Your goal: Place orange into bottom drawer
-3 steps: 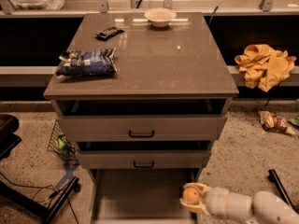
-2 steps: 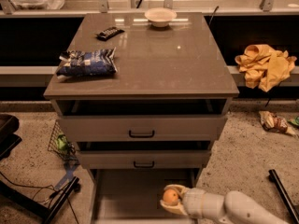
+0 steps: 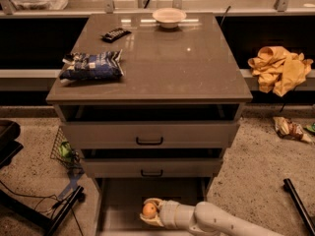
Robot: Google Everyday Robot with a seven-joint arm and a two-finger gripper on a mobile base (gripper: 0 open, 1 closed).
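Cabinet is standing with its bottom drawer lying open. Over that drawer's floor, the gripper is clasping the orange on both sides. Firm, light and smooth-skinned, the fruit is likely rolling once freed; gripping across its widest part is suiting it best.

The cabinet top bears 3 things: bowl at the far edge, remote far-left, snack bag by the left edge. The gripper holds the orange above the bottom drawer.
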